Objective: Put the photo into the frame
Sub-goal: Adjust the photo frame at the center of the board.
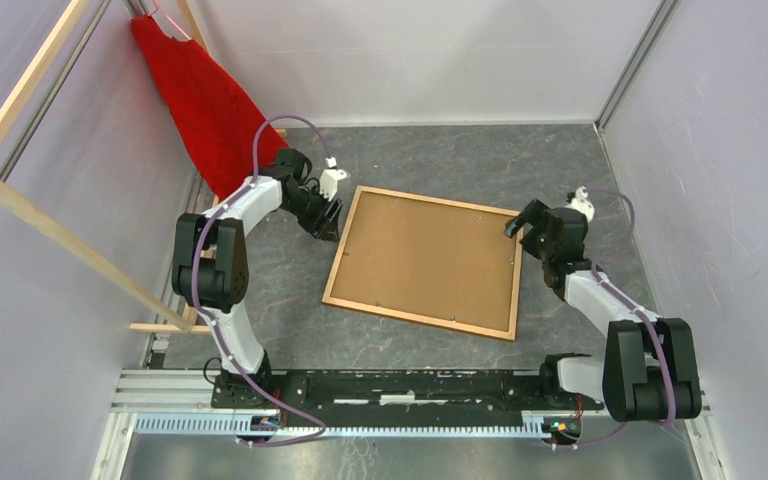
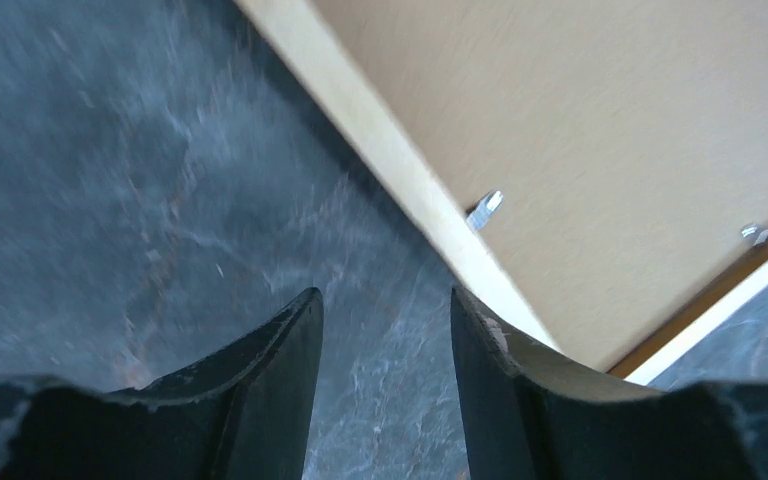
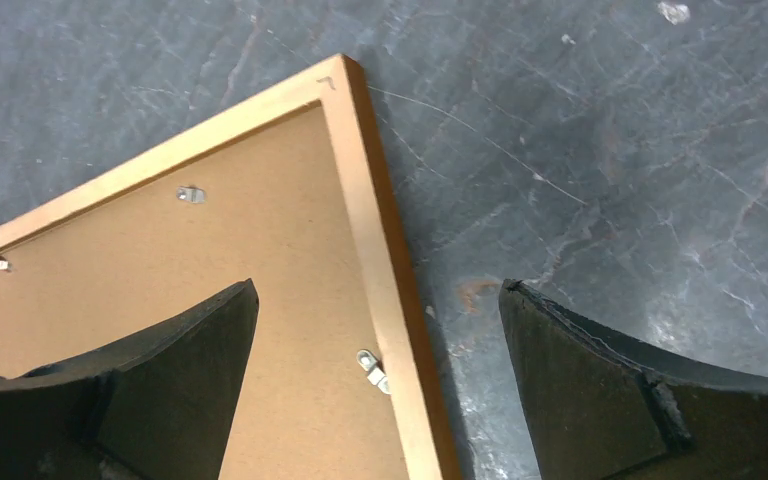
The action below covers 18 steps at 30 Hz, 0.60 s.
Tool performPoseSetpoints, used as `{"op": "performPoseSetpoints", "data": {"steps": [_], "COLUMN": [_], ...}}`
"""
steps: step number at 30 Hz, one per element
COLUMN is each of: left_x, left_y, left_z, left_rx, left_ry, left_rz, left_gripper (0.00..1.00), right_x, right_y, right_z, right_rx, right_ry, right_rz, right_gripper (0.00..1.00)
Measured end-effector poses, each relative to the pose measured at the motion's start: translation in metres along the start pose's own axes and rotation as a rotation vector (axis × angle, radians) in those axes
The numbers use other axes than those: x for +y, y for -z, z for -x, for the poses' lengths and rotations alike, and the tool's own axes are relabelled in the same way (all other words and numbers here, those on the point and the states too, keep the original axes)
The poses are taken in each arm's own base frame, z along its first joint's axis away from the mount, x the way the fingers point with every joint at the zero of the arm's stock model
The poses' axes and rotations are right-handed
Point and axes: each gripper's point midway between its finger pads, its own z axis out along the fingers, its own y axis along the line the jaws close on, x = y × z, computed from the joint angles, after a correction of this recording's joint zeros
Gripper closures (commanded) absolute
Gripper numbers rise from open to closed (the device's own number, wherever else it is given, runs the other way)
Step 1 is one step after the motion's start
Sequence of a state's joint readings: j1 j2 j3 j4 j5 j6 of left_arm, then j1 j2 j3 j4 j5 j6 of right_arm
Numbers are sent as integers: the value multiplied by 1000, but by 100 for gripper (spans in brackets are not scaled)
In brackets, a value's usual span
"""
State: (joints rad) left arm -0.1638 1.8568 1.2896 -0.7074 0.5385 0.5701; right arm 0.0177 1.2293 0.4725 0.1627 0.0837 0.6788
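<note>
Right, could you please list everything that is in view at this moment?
frame: one, orange-brown, lying back up mid-table
backing board: one, brown, set inside the frame
metal clips: at least three, silver, along the board's edges
cloth: one, red, draped in the far left corner
slat rack: one, pale wood, along the left side
table: one, dark grey marbled
left end effector: one, black, open, over the table beside the frame's far left corner
right end effector: one, black, open, straddling the frame's edge near its far right corner
</note>
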Motion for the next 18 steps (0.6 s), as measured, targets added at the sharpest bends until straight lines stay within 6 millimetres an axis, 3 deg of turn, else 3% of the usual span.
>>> {"op": "performPoseSetpoints", "data": {"steps": [4,9,13,18], "left_x": [0,-12,-38,-83], "left_y": [-12,-16,-23,-28], "left_z": [-37,-40,-47,-63], "left_rx": [100,128,185,293], "left_ry": [23,-83,-195,-314], "left_rz": [37,87,99,47], "left_gripper": [46,47,46,43], "right_x": [-6,7,33,95], "right_y": [-4,-27,-62,-127], "right_z": [-8,-27,-13,7], "right_rx": [30,133,137,142], "right_ry": [-6,-23,-19,40], "right_rz": [-6,53,91,164], "right_gripper": [2,2,2,2]}}
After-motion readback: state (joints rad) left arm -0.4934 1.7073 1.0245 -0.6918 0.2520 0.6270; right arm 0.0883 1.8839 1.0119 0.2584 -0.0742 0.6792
